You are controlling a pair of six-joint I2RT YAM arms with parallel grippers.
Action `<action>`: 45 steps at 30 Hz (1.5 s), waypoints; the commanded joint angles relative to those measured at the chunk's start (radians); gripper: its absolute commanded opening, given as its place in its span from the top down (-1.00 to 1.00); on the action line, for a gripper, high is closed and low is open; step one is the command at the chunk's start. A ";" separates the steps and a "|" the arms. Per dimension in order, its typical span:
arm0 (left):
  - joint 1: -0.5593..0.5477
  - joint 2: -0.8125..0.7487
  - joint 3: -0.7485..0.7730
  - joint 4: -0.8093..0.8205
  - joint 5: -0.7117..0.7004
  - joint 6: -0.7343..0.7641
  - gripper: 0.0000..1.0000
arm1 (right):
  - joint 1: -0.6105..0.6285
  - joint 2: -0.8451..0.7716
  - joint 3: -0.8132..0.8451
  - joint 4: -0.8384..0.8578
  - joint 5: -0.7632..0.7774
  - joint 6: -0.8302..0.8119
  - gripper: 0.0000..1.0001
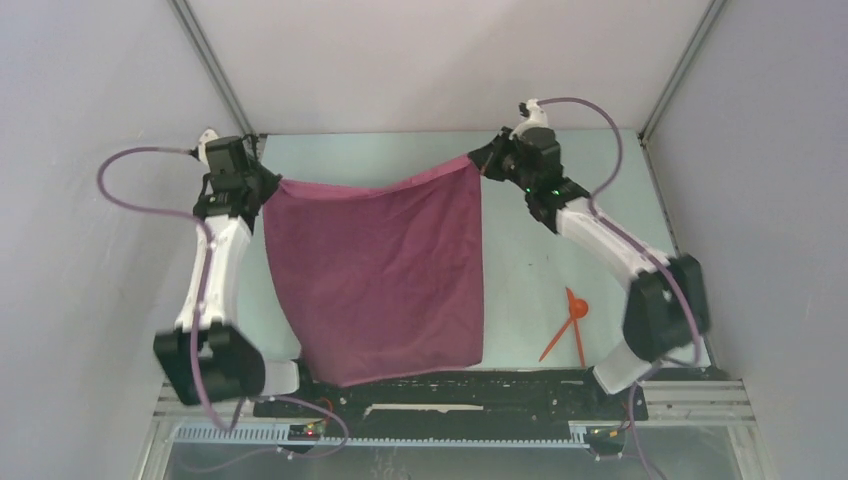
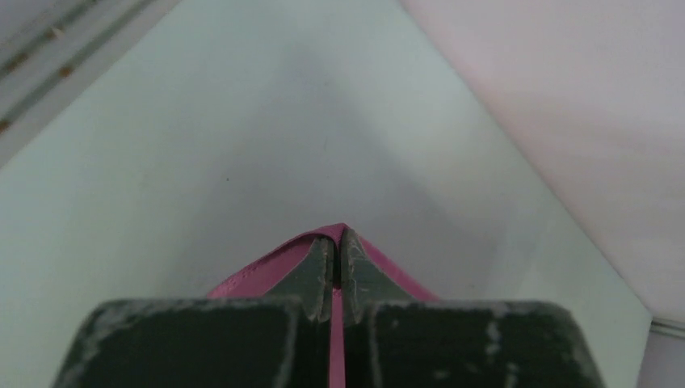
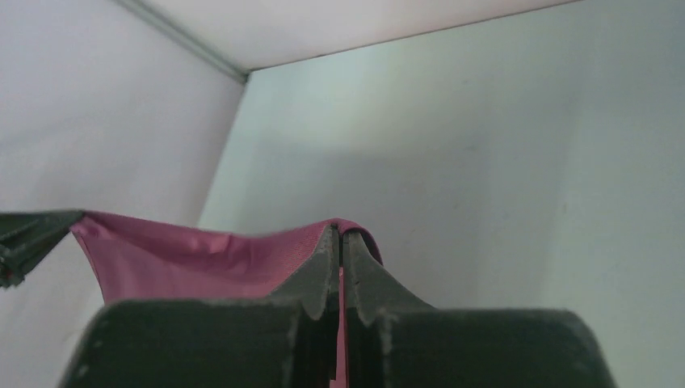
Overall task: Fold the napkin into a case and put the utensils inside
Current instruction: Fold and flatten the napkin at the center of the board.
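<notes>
Nearest the arm bases, the two thin orange-red plastic utensils lie together on the pale green table, just right of the plain plum-purple cloth napkin, which hangs spread out. Farther back, the left gripper and the right gripper each have their jaws clamped on one of its top corners.

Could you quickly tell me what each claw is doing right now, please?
Left claw: closed on a napkin corner.
Right claw: closed on the opposite napkin corner.
</notes>
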 commanded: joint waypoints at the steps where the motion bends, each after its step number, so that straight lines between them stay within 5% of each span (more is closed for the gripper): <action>1: 0.108 0.239 0.041 0.185 0.250 -0.091 1.00 | -0.057 0.239 0.188 0.093 0.026 -0.002 1.00; 7: 0.153 0.685 0.273 0.212 0.453 -0.131 1.00 | -0.090 0.570 0.504 0.025 -0.032 0.010 1.00; 10: 0.162 0.790 0.346 0.221 0.464 -0.135 1.00 | -0.096 0.706 0.659 -0.022 -0.068 0.021 1.00; 16: 0.173 0.830 0.395 0.207 0.486 -0.092 1.00 | -0.096 0.862 0.901 -0.139 -0.120 0.004 1.00; 22: 0.169 0.719 0.316 0.102 0.487 -0.091 1.00 | -0.106 0.829 0.955 -0.359 -0.131 -0.006 1.00; 28: 0.152 0.472 -0.020 -0.002 0.469 -0.067 1.00 | -0.112 0.652 0.795 -0.665 -0.134 -0.022 1.00; 34: 0.125 0.240 -0.338 -0.052 0.421 -0.019 1.00 | -0.131 0.426 0.399 -0.671 -0.163 -0.042 1.00; 45: 0.115 0.038 -0.640 -0.158 0.269 -0.042 1.00 | -0.132 0.148 -0.068 -0.600 -0.168 -0.054 1.00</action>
